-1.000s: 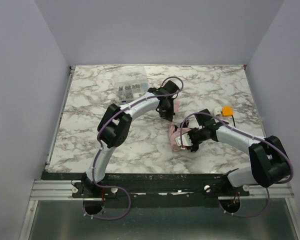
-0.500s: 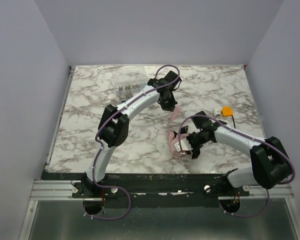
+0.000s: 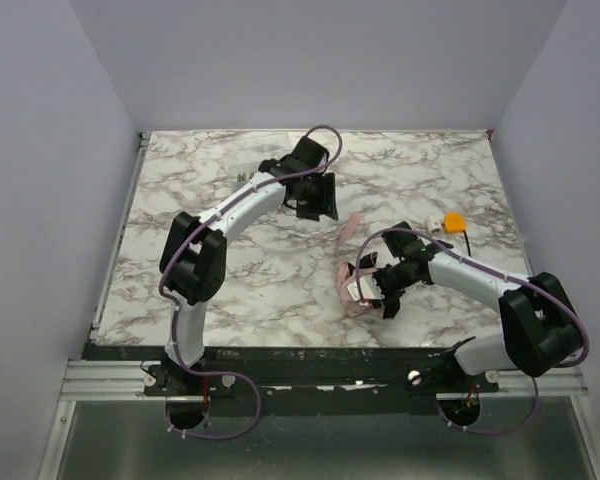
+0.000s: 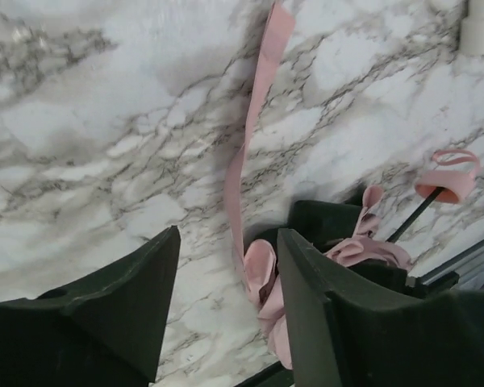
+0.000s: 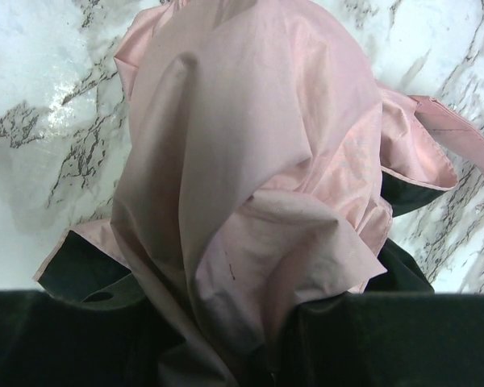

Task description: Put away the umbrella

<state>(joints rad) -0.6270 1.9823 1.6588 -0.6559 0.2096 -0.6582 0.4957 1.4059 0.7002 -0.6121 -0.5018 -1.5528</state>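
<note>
The umbrella (image 3: 357, 292) is a crumpled pale pink bundle on the marble table, right of centre. My right gripper (image 3: 377, 285) is shut on its fabric, and in the right wrist view the umbrella (image 5: 258, 161) fills the frame above the gripper (image 5: 250, 330). Its pink strap (image 3: 352, 226) lies loose on the table, running back from the bundle. My left gripper (image 3: 318, 208) hovers open just left of the strap's far end. In the left wrist view the strap (image 4: 256, 113) lies flat beyond the open gripper (image 4: 226, 242), with the small pink handle (image 4: 452, 184) and black shaft (image 4: 411, 218) to the right.
A clear box of small parts (image 3: 244, 178) sits at the back left, mostly hidden under my left arm. A small orange object (image 3: 454, 220) lies at the right, behind my right arm. Plain walls close in the table's left, back and right sides.
My left gripper has opened and let go of the strap, then drawn back and to the left. The strap now lies on the table. My right gripper keeps its hold on the bundle.
</note>
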